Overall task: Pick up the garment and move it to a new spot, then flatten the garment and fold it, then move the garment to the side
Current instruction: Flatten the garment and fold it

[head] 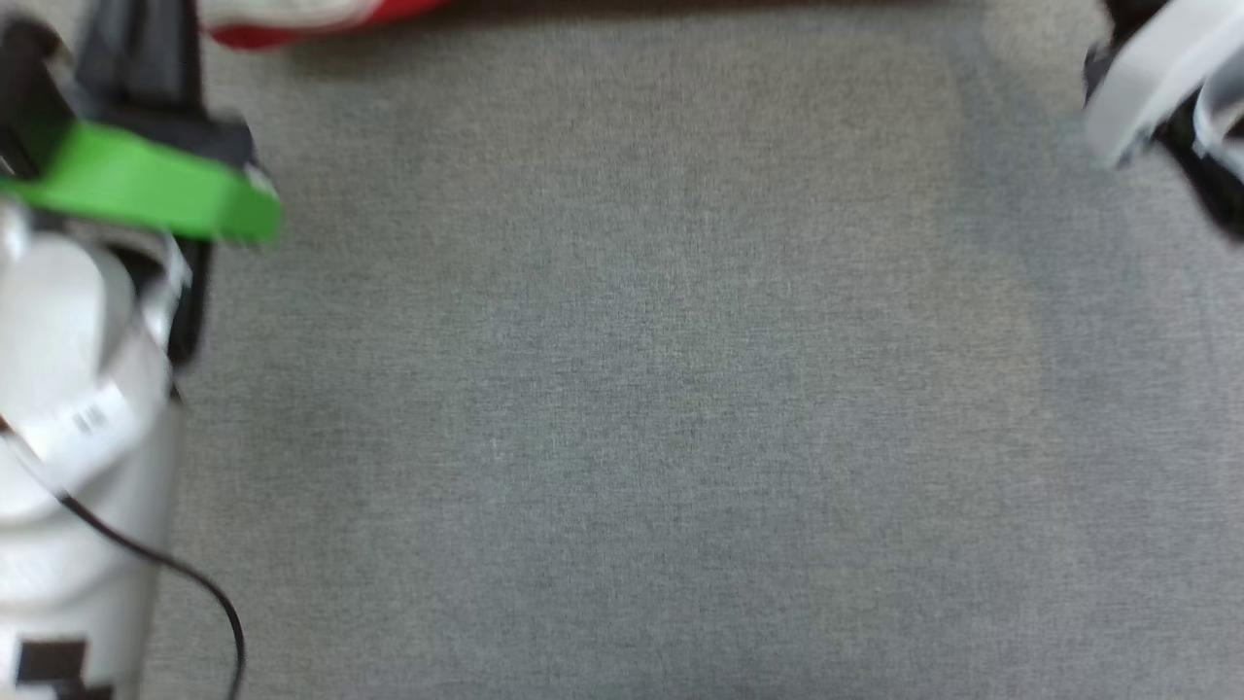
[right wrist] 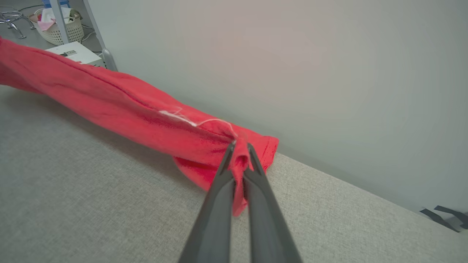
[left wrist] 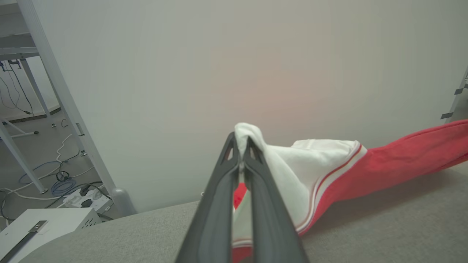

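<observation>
Left tool (left wrist: 239, 140) and right tool (right wrist: 239, 146), each clamped tight on a fold of the garment (left wrist: 402, 160)

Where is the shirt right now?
The shirt stretches over the far edge of the grey surface by the wall, left gripper pinching its white sleeve, right gripper a red end.

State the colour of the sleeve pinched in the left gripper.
White sleeve with red stripe trim, clearest in the left wrist view.

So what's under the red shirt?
Under the red jersey you can see the grey fabric surface and the jersey's dark shadow on it. The strip right beneath the drooping cloth is covered, so I can't tell what's there.
</observation>
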